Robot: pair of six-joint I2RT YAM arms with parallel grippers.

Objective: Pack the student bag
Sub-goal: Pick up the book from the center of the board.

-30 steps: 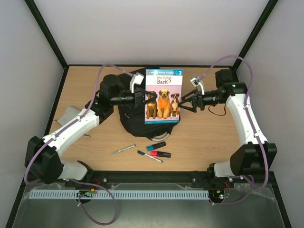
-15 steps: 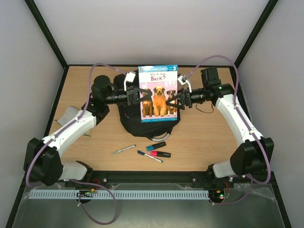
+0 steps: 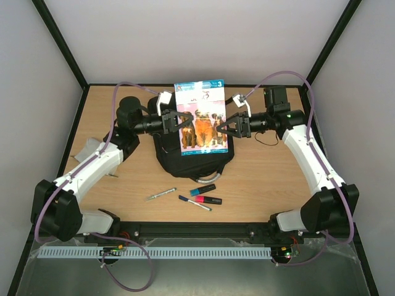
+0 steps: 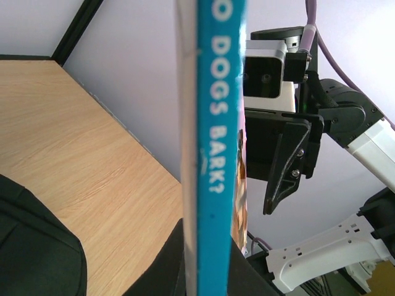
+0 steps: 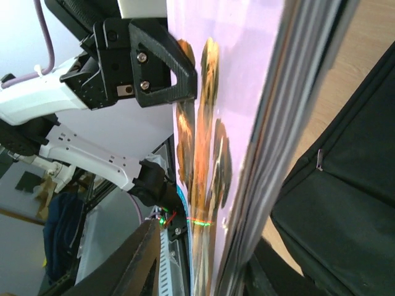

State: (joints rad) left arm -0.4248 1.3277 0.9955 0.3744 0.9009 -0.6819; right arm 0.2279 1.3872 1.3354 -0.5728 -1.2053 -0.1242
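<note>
A book (image 3: 200, 117) with dogs on its pink cover is held upright above the black student bag (image 3: 185, 163), which lies flat on the table. My left gripper (image 3: 179, 122) is shut on the book's left, spine edge; the blue spine (image 4: 219, 154) fills the left wrist view between the fingers (image 4: 162, 265). My right gripper (image 3: 226, 126) straddles the book's right edge. In the right wrist view the page edges (image 5: 278, 154) sit between its jaws, with one finger (image 5: 133, 262) still apart from the cover and the other against the back. The bag's fabric (image 5: 345, 185) lies below.
Two pens (image 3: 162, 194) (image 3: 194, 203), a teal marker (image 3: 202, 189) and a red marker (image 3: 210, 199) lie in front of the bag. A light-grey pouch (image 3: 89, 150) sits at the left edge. A thin cable (image 3: 271, 140) loops on the table at the right.
The book has shifted left and back and now tilts slightly. My right gripper came in onto the book's right edge and its jaws narrowed around it. The left grip is unchanged.
</note>
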